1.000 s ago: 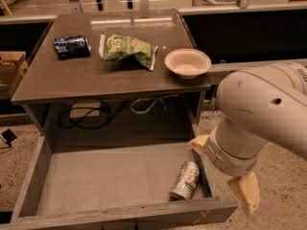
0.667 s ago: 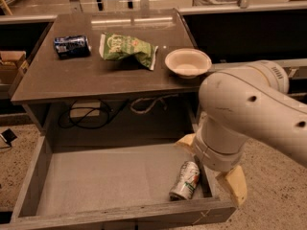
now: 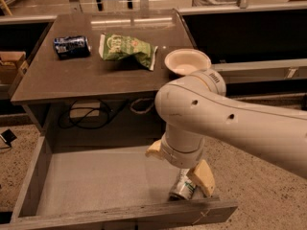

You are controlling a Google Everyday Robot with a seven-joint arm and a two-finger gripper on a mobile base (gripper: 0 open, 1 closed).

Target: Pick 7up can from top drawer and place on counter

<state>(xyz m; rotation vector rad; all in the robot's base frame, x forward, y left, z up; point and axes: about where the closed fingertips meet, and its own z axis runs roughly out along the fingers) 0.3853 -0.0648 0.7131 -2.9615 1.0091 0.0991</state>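
The 7up can [image 3: 182, 189] lies on its side at the front right of the open top drawer [image 3: 91, 176], its shiny end facing the front; the arm hides its upper part. My gripper [image 3: 180, 168] hangs just above the can, open, with one cream finger [image 3: 154, 150] to the can's left and the other finger [image 3: 203, 177] right beside it on its right. The big white arm comes in from the right. The counter [image 3: 96, 78] is behind and above the drawer.
On the counter lie a dark blue can [image 3: 72, 46] at the back left, a green chip bag [image 3: 125, 49] in the middle and a pale bowl [image 3: 187, 61] at the right edge. Cables [image 3: 96, 115] hang under the counter. A cardboard box [image 3: 9, 63] stands at the left.
The arm has swung left and down over the drawer's right end. The gripper now covers the top of the 7up can, which has not moved.
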